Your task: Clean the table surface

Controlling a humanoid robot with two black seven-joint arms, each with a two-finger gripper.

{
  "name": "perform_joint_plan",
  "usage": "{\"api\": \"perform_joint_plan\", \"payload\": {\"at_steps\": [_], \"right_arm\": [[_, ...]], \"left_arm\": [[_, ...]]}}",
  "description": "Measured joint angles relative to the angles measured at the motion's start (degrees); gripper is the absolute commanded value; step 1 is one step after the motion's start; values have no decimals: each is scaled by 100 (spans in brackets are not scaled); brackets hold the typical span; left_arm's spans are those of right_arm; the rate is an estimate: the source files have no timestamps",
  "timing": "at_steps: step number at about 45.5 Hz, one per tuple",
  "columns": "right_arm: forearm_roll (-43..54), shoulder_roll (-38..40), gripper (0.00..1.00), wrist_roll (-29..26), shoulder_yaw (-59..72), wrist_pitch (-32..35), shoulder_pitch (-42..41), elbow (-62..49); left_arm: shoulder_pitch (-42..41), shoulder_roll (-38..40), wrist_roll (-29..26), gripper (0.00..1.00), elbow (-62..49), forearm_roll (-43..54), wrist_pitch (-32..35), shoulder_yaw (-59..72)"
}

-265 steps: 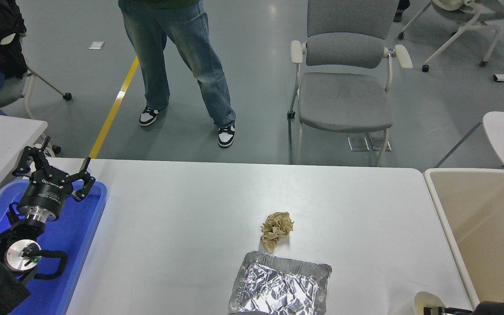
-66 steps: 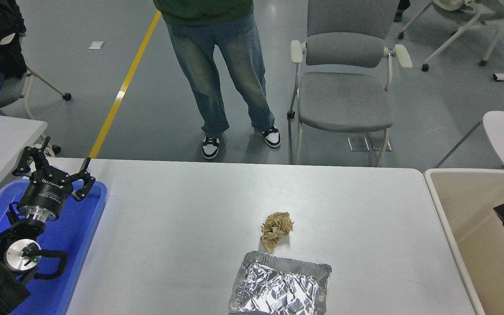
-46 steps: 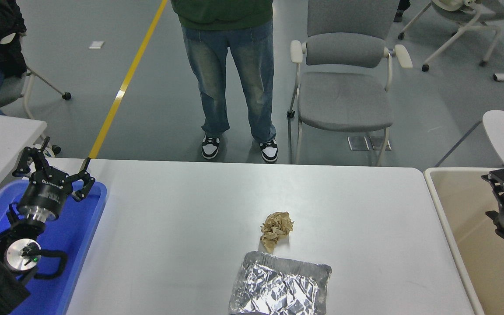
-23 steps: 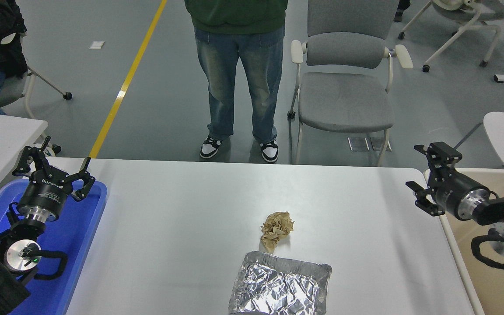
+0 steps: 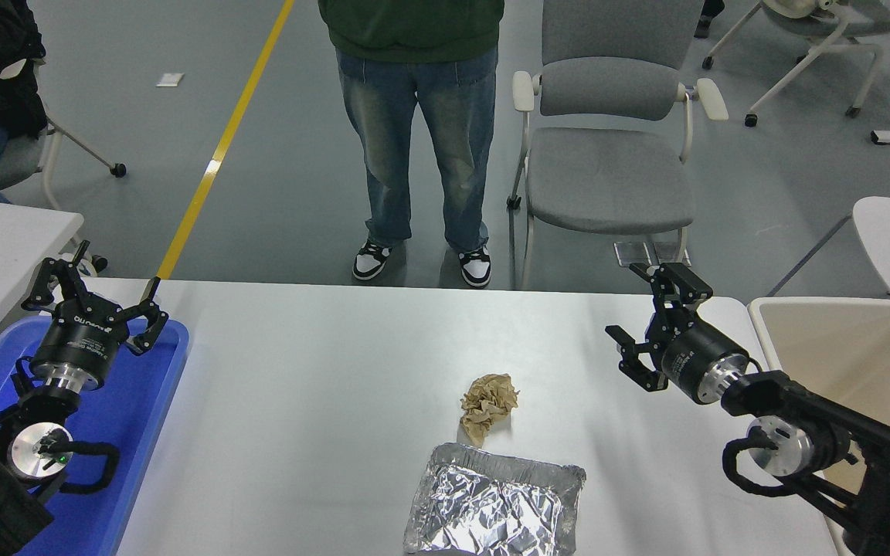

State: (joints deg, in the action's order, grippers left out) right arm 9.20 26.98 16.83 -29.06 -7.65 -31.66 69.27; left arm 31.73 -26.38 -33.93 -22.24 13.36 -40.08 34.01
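Bright, even overhead light fills the scene, and the picture is sharp from edge to edge with no motion blur. The wide white matte bench [image 5: 321, 401] shows a soft sheen toward its far edge. The crumpled silver foil tray [image 5: 495, 506] throws small hard glints. Just beyond that tray, the crumpled brown paper ball [image 5: 488, 403] casts only a faint shadow. Pale reflections streak the glossy grey floor [image 5: 275, 177] beyond the bench.

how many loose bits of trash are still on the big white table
2: a crumpled brown paper wad near the table's middle, and a foil tray just in front of it at the near edge. Nothing else shows; the arms may hide some.
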Motion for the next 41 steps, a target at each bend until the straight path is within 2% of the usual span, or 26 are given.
{"api": "perform_joint_plan", "payload": {"at_steps": [41], "right_arm": [[-73, -908, 100, 74, -705, -359, -48, -1198]], "left_arm": [[0, 0, 0, 100, 0, 0, 0, 0]]}}
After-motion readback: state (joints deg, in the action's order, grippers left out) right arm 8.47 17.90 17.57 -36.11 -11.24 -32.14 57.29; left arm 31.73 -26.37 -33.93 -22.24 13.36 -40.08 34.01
